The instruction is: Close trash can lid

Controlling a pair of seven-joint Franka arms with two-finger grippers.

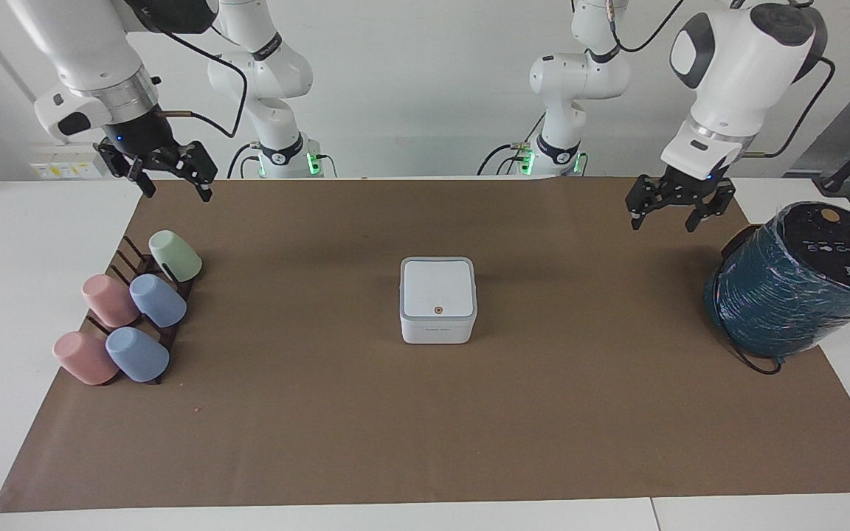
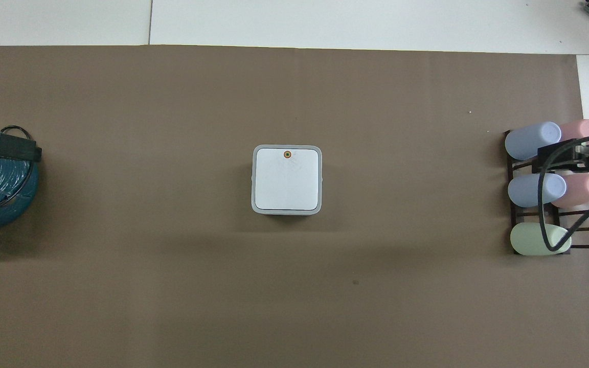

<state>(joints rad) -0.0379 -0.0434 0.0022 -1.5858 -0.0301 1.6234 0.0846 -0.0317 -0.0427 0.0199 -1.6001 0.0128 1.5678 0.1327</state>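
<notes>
The trash can [image 1: 437, 331] is a small white cube in the middle of the brown mat. Its lid [image 1: 437, 286] lies flat and shut on it, with the orange dot on the edge farther from the robots; the lid also shows in the overhead view [image 2: 287, 181]. My left gripper [image 1: 665, 220] hangs open and empty in the air over the mat, near the teal cylinder and well clear of the can. Only its tip [image 2: 14, 148] shows in the overhead view. My right gripper [image 1: 178, 190] waits open and empty in the air over the cup rack; it also shows in the overhead view [image 2: 581, 158].
A large teal wrapped cylinder [image 1: 794, 287] stands at the left arm's end of the table. A dark rack with several pastel cups [image 1: 130, 310] lies at the right arm's end. The brown mat [image 1: 425, 442] covers most of the table.
</notes>
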